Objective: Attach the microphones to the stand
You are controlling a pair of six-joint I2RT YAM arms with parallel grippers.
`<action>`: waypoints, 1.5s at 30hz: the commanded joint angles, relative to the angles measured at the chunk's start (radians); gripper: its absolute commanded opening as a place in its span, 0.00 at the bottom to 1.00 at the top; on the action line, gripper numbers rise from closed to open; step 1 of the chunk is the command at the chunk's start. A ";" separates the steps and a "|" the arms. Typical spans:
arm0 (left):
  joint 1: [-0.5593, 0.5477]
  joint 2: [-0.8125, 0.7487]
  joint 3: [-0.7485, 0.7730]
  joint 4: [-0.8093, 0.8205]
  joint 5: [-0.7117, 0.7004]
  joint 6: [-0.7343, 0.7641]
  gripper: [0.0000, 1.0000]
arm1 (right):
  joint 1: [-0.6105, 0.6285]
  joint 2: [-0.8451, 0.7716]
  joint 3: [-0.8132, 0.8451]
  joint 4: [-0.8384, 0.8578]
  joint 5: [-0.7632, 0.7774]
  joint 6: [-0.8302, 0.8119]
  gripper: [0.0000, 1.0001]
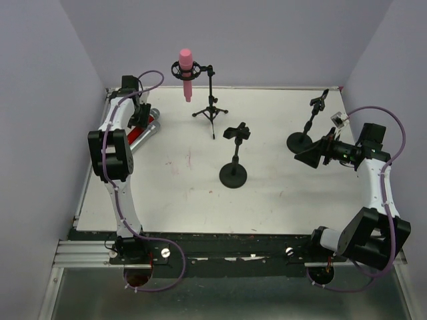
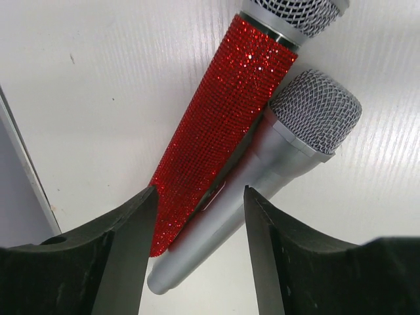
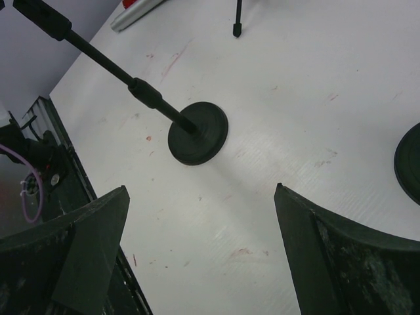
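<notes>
Left gripper (image 2: 200,216) open; its fingers (image 2: 125,256) straddle the tail ends of the red microphone (image 2: 223,125) and silver microphone (image 2: 282,151). Right gripper (image 3: 200,223) spread wide, holding nothing.

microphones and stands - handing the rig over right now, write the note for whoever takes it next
Left gripper: open, jaws astride the tail ends of the red glitter microphone and the silver-grey microphone; no grip seen.
Right gripper: open, empty, over the table.
Done: pink microphone sits in the tripod stand.
Left: the red and silver-grey ones lie touching at the table's far left; the middle round-base stand and right round-base stand hold nothing.
</notes>
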 commanded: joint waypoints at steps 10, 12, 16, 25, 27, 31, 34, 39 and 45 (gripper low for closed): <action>-0.010 0.088 0.154 -0.119 0.031 0.008 0.65 | -0.001 0.006 0.040 -0.053 -0.027 -0.035 1.00; -0.009 0.098 0.167 -0.119 0.025 0.014 0.63 | -0.002 0.009 0.043 -0.057 -0.027 -0.038 1.00; -0.009 0.108 0.182 -0.111 -0.024 0.021 0.48 | -0.002 0.014 0.050 -0.079 -0.030 -0.053 1.00; -0.012 0.115 0.193 -0.108 -0.127 0.036 0.44 | -0.001 0.026 0.069 -0.119 -0.037 -0.088 1.00; -0.012 0.105 0.178 -0.105 -0.144 0.042 0.44 | -0.002 0.029 0.073 -0.132 -0.039 -0.101 1.00; -0.012 0.093 0.154 -0.098 -0.160 0.050 0.42 | -0.002 0.034 0.083 -0.152 -0.044 -0.117 1.00; -0.012 0.082 0.138 -0.101 -0.162 0.057 0.40 | -0.001 0.036 0.084 -0.158 -0.047 -0.122 1.00; -0.010 0.036 0.047 -0.066 -0.197 0.074 0.38 | -0.001 0.036 0.087 -0.165 -0.051 -0.127 1.00; -0.002 0.006 -0.010 -0.061 -0.185 0.087 0.35 | -0.001 0.037 0.092 -0.181 -0.059 -0.139 1.00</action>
